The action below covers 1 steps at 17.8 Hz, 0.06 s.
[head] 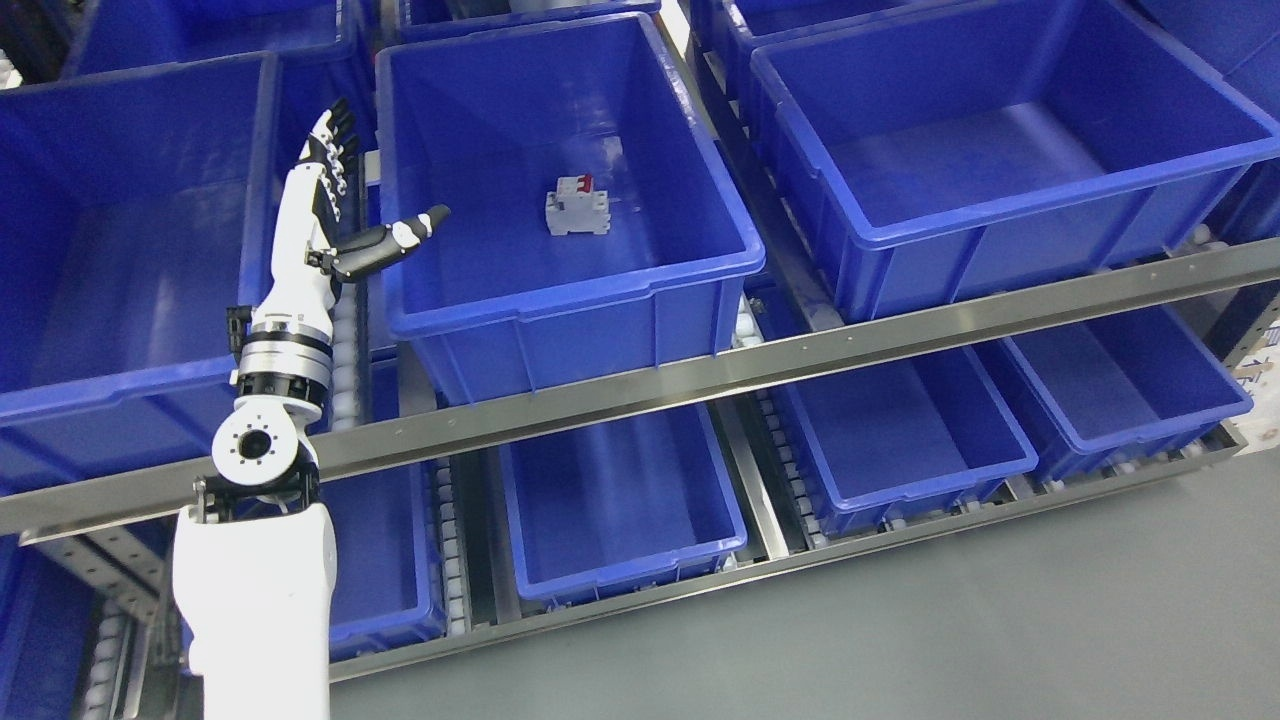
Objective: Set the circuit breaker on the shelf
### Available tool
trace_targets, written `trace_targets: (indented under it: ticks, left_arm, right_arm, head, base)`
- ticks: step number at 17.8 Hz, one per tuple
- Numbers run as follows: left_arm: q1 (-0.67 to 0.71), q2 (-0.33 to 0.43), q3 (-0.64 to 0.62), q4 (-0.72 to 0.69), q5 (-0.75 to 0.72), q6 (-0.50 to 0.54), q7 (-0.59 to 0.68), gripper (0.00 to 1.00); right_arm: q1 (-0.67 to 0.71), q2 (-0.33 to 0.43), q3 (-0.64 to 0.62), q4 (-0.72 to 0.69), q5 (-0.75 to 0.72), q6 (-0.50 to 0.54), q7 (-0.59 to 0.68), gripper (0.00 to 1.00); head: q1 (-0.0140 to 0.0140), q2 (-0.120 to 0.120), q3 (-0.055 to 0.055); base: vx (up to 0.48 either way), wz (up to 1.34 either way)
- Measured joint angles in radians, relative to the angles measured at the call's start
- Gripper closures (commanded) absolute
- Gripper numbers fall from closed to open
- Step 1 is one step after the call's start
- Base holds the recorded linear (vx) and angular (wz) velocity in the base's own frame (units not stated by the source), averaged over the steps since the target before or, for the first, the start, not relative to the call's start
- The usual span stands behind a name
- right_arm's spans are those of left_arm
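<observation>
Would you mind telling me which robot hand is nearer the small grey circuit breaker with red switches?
Left. The left hand hovers open beside the grey circuit breaker's blue bin; the right is out of view.

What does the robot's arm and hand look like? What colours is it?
The left arm is a chunky white shell with a round white joint, then black and silver rings at the wrist. The left hand is white with black jointed fingers and a black, white-banded thumb.

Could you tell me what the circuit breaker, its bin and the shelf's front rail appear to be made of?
Circuit breaker: grey moulded plastic, matte, red toggles. Blue bin: glossy plastic, judging by soft reflections and a moulded rim. Front rail: probably brushed steel or aluminium, silvery sheen.
</observation>
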Motion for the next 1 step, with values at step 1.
trace_targets:
  ticks: [1]
  left_arm:
    - [0.013,-0.001,-0.009,-0.018,0.002,0.002,0.001,0.01]
  right_arm:
    - [0.000,0.000,0.000,0.000,0.000,0.000,0.000,0.00]
  head:
    - [0.0000,0.000,0.000]
  base:
    - [-0.162,0.15]
